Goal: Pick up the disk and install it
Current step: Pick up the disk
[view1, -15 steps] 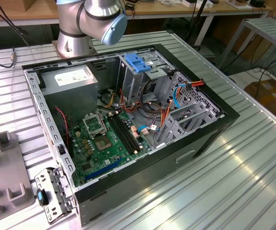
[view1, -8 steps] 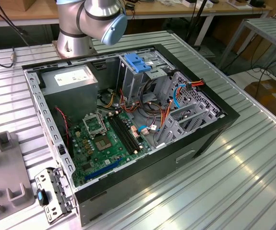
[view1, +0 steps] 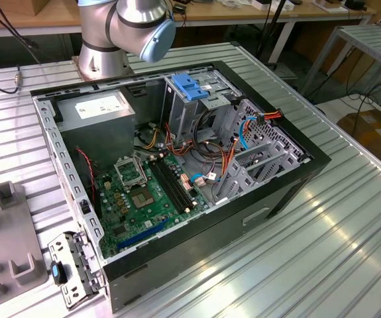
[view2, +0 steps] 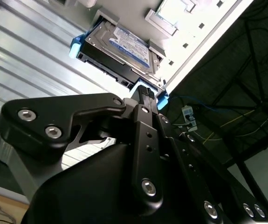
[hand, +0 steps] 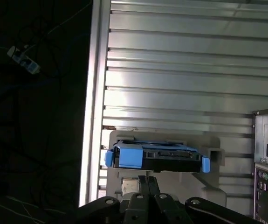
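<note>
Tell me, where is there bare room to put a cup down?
The ribbed table is bare on the exterior view's right of the open computer case. Inside the case, cables and motherboard crowd together; a grey fixture takes that view's lower left.

The disk (view2: 117,52) is built with a dark metal body, dull along the edge. It's faced with a smooth, paper-looking white and blue label (view2: 134,44) and capped with glossy blue plastic rails (view2: 78,45). The gripper (view2: 145,93) is finished in matt black and dotted with shiny metal screw heads (view2: 53,132). The table (view1: 323,225) is made of ribbed bare metal, satin with glare streaks. Grey sheet metal is used for the case (view1: 48,126), with a blue plastic cage top (view1: 190,86) at 12 o'clock in the exterior view.
</note>
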Motion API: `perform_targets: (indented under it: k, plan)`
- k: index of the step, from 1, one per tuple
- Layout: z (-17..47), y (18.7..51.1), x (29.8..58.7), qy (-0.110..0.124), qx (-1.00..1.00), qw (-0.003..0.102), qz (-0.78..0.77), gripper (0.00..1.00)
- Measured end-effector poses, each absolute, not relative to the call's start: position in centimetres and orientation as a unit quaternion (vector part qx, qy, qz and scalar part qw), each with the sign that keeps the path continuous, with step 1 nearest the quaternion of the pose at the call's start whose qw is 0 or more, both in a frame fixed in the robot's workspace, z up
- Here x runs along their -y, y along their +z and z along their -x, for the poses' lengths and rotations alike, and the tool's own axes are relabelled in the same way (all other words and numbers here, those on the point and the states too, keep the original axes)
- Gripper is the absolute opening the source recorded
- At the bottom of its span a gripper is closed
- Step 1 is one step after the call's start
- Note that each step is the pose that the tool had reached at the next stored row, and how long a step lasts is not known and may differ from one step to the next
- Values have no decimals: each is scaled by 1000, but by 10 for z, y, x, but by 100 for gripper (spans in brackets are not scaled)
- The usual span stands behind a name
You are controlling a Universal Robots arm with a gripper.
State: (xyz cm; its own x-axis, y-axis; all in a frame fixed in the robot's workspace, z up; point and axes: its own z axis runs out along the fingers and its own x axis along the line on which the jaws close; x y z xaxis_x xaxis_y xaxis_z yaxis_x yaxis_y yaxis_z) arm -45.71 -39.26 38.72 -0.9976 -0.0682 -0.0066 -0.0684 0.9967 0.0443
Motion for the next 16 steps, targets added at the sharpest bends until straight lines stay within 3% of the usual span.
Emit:
perform_targets:
  k: [16]
  plan:
    - [457, 387, 393, 22, -977, -1, 211, 11]
